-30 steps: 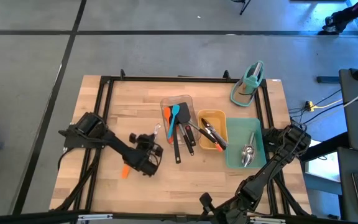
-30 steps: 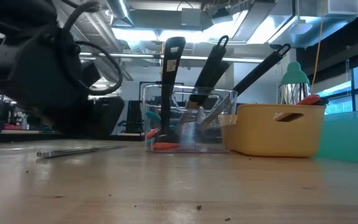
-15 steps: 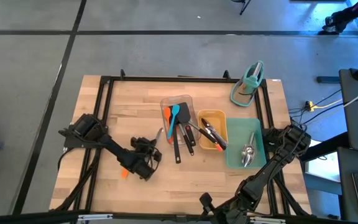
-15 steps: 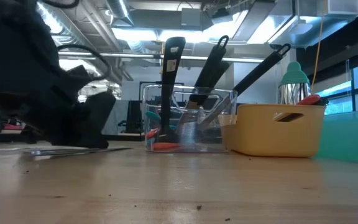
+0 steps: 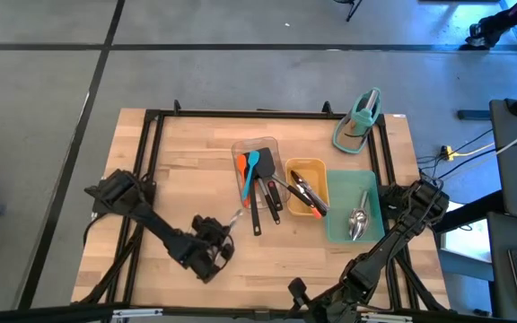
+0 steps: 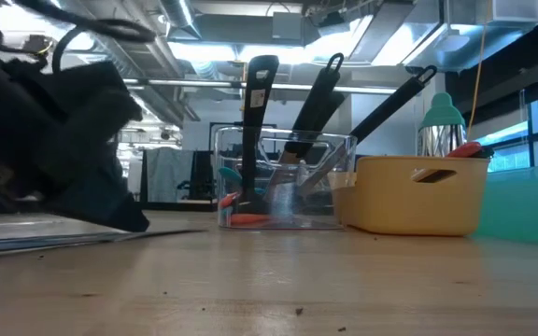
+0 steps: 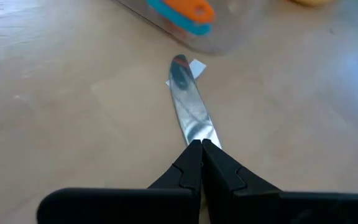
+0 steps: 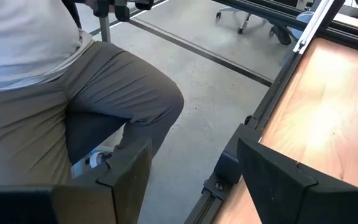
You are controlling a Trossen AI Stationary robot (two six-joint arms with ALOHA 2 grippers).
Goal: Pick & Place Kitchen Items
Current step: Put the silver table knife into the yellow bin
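So, high view first: left gripper [image 5: 215, 248] low over the front-left part of the table [image 5: 164, 157], clamped on a shiny steel knife [image 5: 232, 218] whose blade points up toward the clear tray [image 5: 276, 142]. Spatulas [image 5: 250, 167] and turners already sitting in that tray, tongs [image 5: 306, 193] in the yellow tray [image 5: 308, 165], steel spoons [image 5: 358, 221] in the teal tray [image 5: 341, 176]. Right arm parked off the front-right corner.

Low view: left gripper a dark bulk, steel knife [image 6: 73, 238] lying nearly flat on the wood beneath it, black handles sticking up out of the clear tray [image 6: 344, 149].

Left wrist view: fingers [image 7: 188, 165] pinched tight on the knife [image 7: 188, 112], tip close to the tray's edge.

Right wrist view: right gripper [image 8: 194, 171] spread wide, holding nothing, hanging past the table edge with a seated person [image 8: 55, 81] beyond.

Handling guess: thin, stiff, light, and slick polished metal, so probably prone to pivoting or sliding in a narrow pinch. Better hold likely nearer the middle for balance, squeezing across the flat faces.
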